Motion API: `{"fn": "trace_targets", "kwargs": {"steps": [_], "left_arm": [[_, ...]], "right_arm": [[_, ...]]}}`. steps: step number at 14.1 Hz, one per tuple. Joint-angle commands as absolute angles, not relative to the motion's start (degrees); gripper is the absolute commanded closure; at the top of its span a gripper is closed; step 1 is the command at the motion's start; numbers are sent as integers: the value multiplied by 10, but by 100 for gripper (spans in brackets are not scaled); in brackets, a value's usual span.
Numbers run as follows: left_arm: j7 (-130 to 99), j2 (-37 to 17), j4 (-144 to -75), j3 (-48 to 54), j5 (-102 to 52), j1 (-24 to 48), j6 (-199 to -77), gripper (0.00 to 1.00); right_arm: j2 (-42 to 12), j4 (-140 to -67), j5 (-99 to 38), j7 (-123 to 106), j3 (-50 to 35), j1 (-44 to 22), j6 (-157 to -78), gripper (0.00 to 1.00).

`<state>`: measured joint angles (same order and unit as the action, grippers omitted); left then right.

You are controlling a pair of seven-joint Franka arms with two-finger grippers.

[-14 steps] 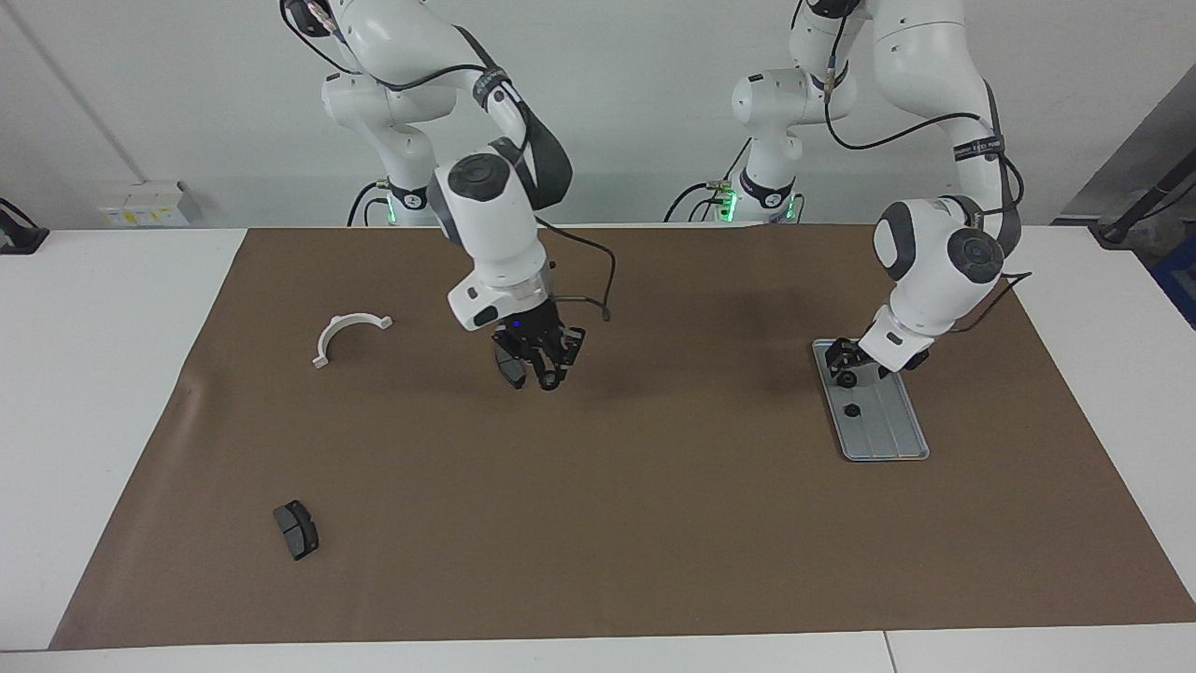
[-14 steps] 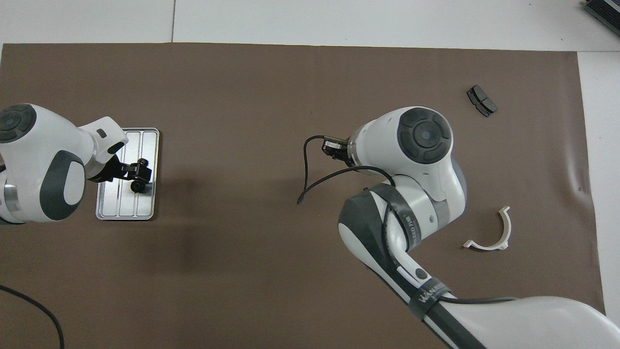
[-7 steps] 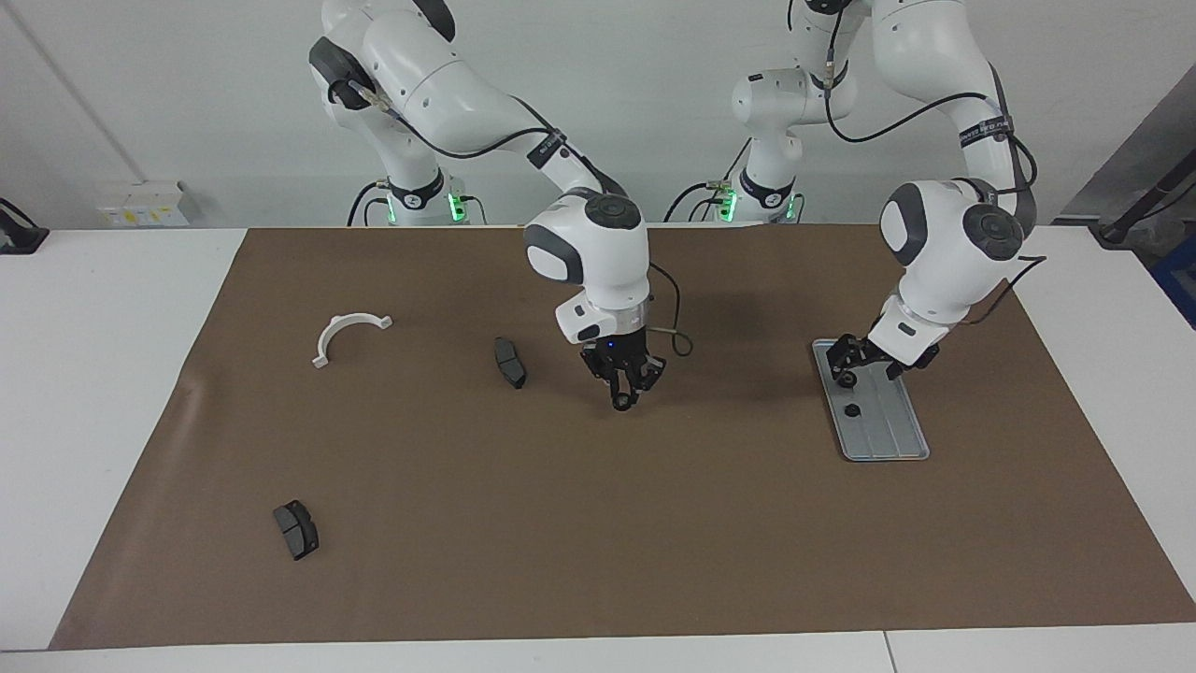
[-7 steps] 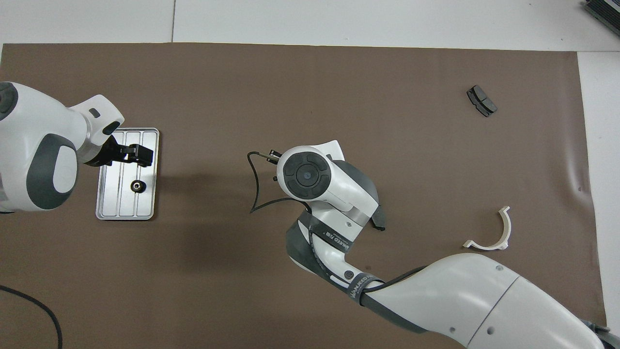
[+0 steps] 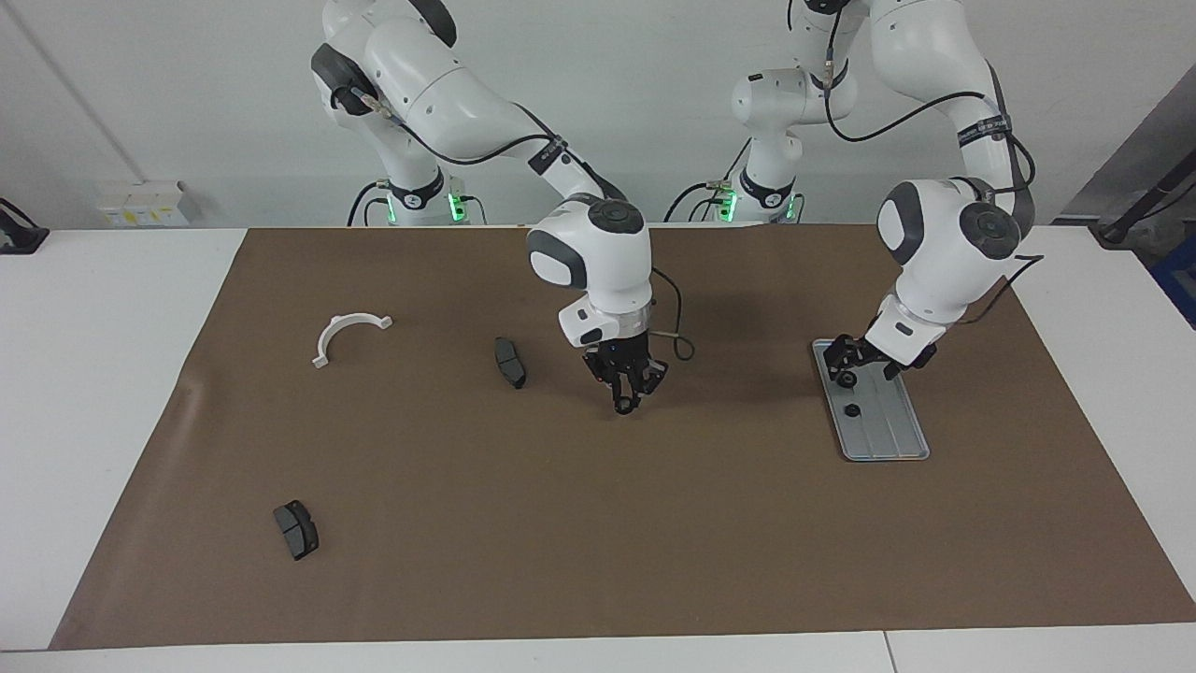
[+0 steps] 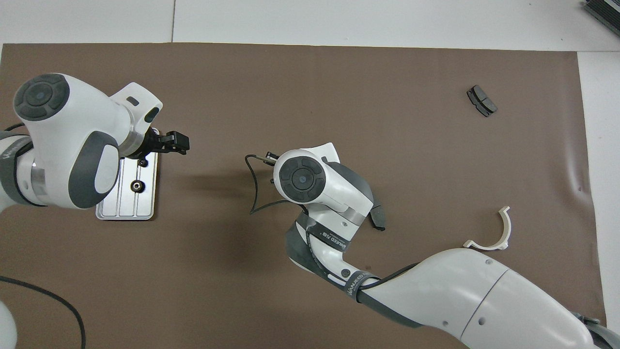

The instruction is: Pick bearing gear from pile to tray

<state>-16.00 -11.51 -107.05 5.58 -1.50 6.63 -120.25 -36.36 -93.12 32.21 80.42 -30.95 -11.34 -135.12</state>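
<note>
You'll see the right gripper (image 5: 626, 402) has left its spot over the brake pad (image 5: 510, 363), which lies uncovered now, and swung toward the middle of the mat (image 5: 598, 523), where it hangs low with a small black round piece (image 5: 622, 405) at its fingertips. The left gripper (image 5: 846, 360) has let its bearing gear (image 6: 138, 185) go onto the tray (image 6: 147, 213), then risen; from overhead it has drifted off the tray's edge
</note>
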Motion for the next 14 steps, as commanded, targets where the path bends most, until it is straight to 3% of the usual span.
{"fn": "trace_targets", "kwargs": {"steps": [1,7,10,14], "left_arm": [[-202,-135,-1028,48,-27,84,-1180,0],[-330,-200,-916,46,-44,163,-1147,0],[-394,-259,-853,43,-26,223,-1134,0],[-428,-287,-853,43,-2,274,-1162,2]], "right_arm": [[-367,-934,359,815,-317,-106,-1347,0],[-275,-936,352,674,-292,-69,-1263,0],[-223,-937,233,525,-209,-69,-1250,0],[-172,-938,115,326,-101,-69,-1200,0]]}}
